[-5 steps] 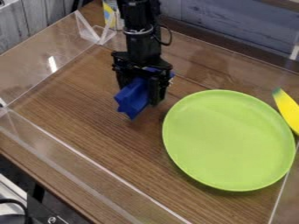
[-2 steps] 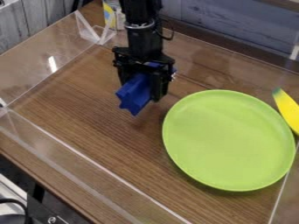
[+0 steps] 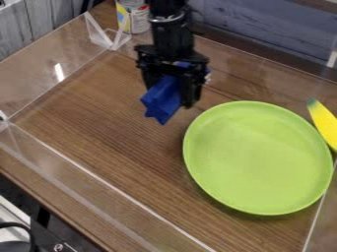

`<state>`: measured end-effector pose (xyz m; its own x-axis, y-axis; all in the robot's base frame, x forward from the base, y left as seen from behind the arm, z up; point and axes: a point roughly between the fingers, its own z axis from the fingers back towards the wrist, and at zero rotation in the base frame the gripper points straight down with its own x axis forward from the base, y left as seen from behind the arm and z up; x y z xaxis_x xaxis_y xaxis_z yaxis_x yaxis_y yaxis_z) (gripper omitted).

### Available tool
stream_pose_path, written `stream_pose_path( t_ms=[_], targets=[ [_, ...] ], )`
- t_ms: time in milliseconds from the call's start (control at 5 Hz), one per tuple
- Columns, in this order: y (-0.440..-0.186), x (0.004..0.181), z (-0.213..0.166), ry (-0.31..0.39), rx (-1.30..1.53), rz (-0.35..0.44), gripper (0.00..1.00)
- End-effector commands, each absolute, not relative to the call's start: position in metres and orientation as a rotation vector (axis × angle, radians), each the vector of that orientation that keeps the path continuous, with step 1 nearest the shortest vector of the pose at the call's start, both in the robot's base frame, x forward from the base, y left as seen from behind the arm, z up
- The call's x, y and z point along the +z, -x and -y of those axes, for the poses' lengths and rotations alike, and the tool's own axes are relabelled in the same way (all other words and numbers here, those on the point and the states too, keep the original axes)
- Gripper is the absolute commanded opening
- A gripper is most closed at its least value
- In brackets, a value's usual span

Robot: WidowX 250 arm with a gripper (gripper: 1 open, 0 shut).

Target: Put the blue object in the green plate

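While the black gripper (image 3: 172,87) clamps its fingers on the ridged royal-blue plastic block (image 3: 162,99), block held above the wood-grain table (image 3: 93,118), just left of the round, shallow-rimmed lime-green plate (image 3: 258,156), yellow object (image 3: 324,122) at right edge

Matt lime-green plastic plate (image 3: 257,157), blue plastic block (image 3: 161,99), dark wood-grain tabletop (image 3: 93,118), glossy clear acrylic walls (image 3: 53,54).

Even, bright light; soft low-resolution picture, glare on clear walls (image 3: 53,69).
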<state>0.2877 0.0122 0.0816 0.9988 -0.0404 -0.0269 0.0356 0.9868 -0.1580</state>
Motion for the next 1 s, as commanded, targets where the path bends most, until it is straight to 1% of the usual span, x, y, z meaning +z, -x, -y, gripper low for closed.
stream_pose_path(
  t_ms=[0,400,600,800],
  targets=[
    [-0.289,0.100,0.024,0.173,-0.094,0.023,0.00],
    [-0.285,0.090,0.094,0.193,-0.193,0.013,0.00],
    [-0.280,0.080,0.118,0.199,-0.212,0.008,0.00],
    [-0.276,0.066,0.124,0.198,-0.227,-0.005,0.00]
  ],
)
